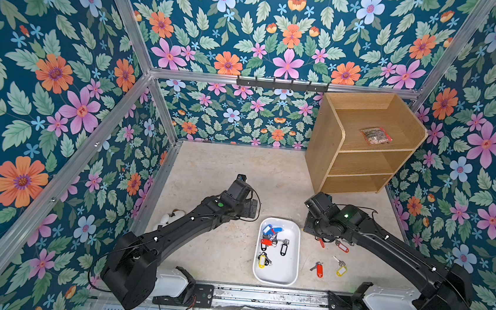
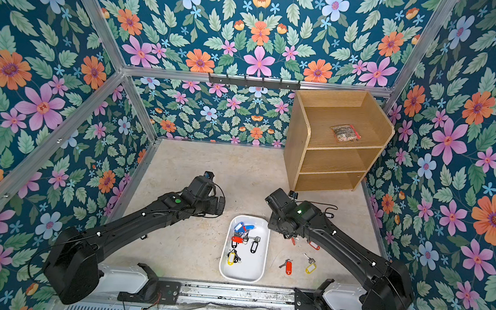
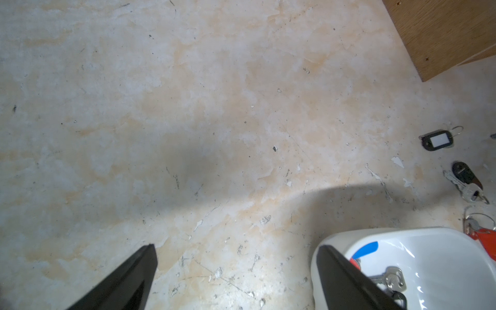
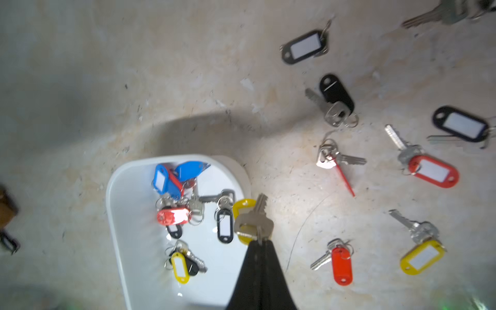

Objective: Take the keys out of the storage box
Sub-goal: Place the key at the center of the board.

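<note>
The right claw (image 4: pixel 259 241) was hidden under its own wrist in both top views. In the right wrist view its pinched fingers (image 4: pixel 257 273) ran off the picture's edge. The yellow-tagged key (image 4: pixel 253 222) it gripped covered most of its own tag. Just beside the claw, the storage box (image 4: pixel 126 241) was cut off by that same edge. Well beyond the claw, a lone key (image 4: pixel 440 14) was cropped at a corner and smeared. Past the box from the claw, two dark blurred shapes (image 4: pixel 6 212) could not be made out.

The left claw (image 3: pixel 236 247) showed only its finger ends, and one finger (image 3: pixel 343 290) covered part of the keys (image 3: pixel 389 276) in the box. Behind that claw, white lumps (image 1: pixel 165 218), perhaps cotton, lay half hidden by the left arm.
</note>
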